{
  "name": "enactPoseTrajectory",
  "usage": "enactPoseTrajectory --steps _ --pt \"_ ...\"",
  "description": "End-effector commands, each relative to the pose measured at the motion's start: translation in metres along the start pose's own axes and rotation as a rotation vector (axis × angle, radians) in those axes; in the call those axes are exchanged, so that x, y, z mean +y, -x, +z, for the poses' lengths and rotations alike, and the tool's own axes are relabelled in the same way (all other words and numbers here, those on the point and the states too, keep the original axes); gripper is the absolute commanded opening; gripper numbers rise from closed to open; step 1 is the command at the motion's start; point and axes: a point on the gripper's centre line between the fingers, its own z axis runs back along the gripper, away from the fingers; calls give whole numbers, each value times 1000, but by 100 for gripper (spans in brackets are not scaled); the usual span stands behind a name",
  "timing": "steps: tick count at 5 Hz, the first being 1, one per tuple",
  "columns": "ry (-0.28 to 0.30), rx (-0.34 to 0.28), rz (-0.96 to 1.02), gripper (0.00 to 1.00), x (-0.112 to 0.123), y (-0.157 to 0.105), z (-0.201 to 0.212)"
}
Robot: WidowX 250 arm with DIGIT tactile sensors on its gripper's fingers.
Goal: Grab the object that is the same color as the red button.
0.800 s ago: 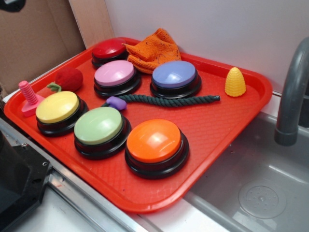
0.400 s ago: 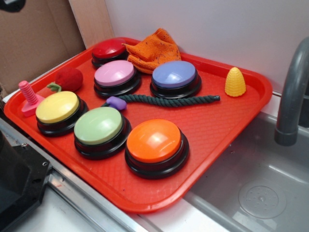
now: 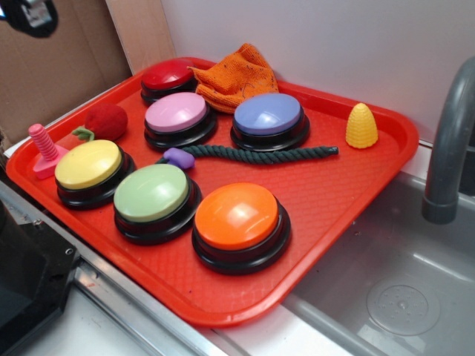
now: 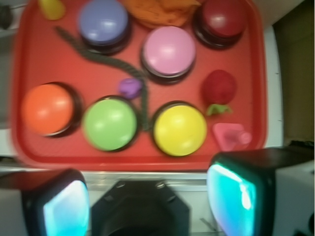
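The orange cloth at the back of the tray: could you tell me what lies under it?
The orange cloth rests on the red tray, its corner overlapping the red button's edge. It is bunched up, so anything beneath its folds is hidden. The plush strawberry sits apart, uncovered.

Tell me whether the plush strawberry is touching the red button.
No. The plush strawberry lies apart from the red button, with bare tray between them.
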Motion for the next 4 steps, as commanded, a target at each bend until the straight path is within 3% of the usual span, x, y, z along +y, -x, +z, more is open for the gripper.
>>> enactPoseTrajectory --steps 1,3,4 --pt "-50 -105 -49 100 65 -34 -40" --pt "-60 -222 -34 100 123 -67 -120" --pt "-79 -230 -47 100 125 -77 -146"
